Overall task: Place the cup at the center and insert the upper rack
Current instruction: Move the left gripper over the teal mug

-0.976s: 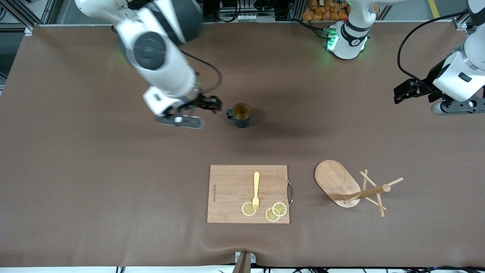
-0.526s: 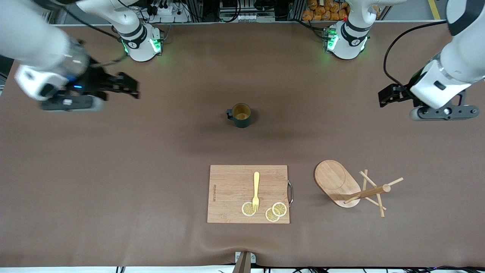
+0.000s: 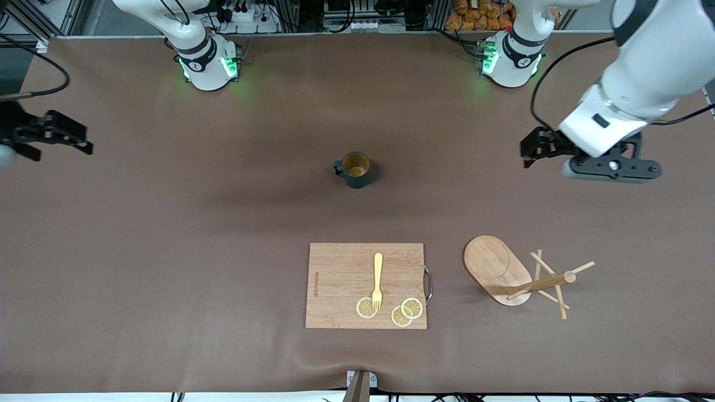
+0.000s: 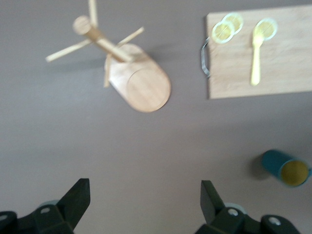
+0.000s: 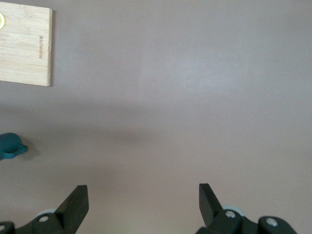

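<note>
The dark teal cup point(image 3: 356, 169) stands upright near the table's middle, its tan inside showing; it also appears in the left wrist view as cup point(image 4: 287, 168), and its edge shows in the right wrist view as cup point(image 5: 9, 145). The upper rack point(image 3: 497, 268), a light wooden mug tree, stands upright nearer the front camera toward the left arm's end, its post pointing up; rack point(image 4: 141, 83). My left gripper point(image 3: 528, 149) hangs open and empty over bare table; left gripper point(image 4: 145, 195). My right gripper point(image 3: 86, 144) is open and empty at the right arm's end; right gripper point(image 5: 144, 195).
A rectangular wooden cutting board point(image 3: 335, 279) lies nearer the front camera than the cup, carrying a yellow fork point(image 3: 377, 279) and lemon slices point(image 3: 406, 311), with a metal handle point(image 3: 428, 285) on its edge toward the rack. Brown mat covers the table.
My right gripper has swung away from beside the cup out to the right arm's end of the table. My left gripper has moved in over the table. The cup and rack have not moved.
</note>
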Robot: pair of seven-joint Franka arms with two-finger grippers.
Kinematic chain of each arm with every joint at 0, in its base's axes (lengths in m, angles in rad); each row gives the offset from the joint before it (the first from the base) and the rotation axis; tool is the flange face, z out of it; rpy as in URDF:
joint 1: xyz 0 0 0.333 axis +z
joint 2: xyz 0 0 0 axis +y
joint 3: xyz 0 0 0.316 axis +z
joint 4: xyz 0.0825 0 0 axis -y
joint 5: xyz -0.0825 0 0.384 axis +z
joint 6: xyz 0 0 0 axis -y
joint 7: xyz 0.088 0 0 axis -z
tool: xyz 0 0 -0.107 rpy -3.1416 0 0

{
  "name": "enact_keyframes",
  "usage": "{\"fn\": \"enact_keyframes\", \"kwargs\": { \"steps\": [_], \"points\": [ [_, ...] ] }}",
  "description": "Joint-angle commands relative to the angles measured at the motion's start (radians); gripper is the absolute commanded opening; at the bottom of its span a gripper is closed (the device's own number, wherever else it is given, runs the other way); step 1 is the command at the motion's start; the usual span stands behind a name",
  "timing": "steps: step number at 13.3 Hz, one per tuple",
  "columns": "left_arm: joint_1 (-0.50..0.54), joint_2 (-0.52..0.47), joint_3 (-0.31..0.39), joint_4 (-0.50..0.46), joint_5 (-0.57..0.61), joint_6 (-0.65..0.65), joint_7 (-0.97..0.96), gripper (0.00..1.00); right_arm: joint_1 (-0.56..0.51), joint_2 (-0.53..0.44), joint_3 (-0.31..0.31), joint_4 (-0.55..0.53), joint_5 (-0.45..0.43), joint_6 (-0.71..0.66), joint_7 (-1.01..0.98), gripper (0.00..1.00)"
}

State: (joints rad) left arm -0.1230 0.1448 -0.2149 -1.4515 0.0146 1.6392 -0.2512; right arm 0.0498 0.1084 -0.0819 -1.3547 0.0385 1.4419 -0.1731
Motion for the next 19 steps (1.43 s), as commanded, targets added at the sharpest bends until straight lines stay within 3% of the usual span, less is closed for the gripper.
{"fn": "enact_keyframes", "kwargs": {
  "steps": [1, 9, 19],
  "points": [
    [-0.085, 0.079, -0.001, 0.066, -0.007, 0.049, -0.095, 1.0, -0.065, -0.032, 0.022, -0.053, -0.012, 0.073, -0.129, 1.0],
    [-0.337, 0.163, 0.008, 0.066, 0.063, 0.238, -0.511, 1.0, -0.071, -0.055, 0.022, -0.052, -0.055, 0.034, -0.036, 1.0],
    [-0.642, 0.352, 0.009, 0.074, 0.413, 0.396, -0.957, 1.0, -0.073, -0.069, 0.022, -0.052, -0.057, -0.029, -0.006, 1.0]
  ]
}}
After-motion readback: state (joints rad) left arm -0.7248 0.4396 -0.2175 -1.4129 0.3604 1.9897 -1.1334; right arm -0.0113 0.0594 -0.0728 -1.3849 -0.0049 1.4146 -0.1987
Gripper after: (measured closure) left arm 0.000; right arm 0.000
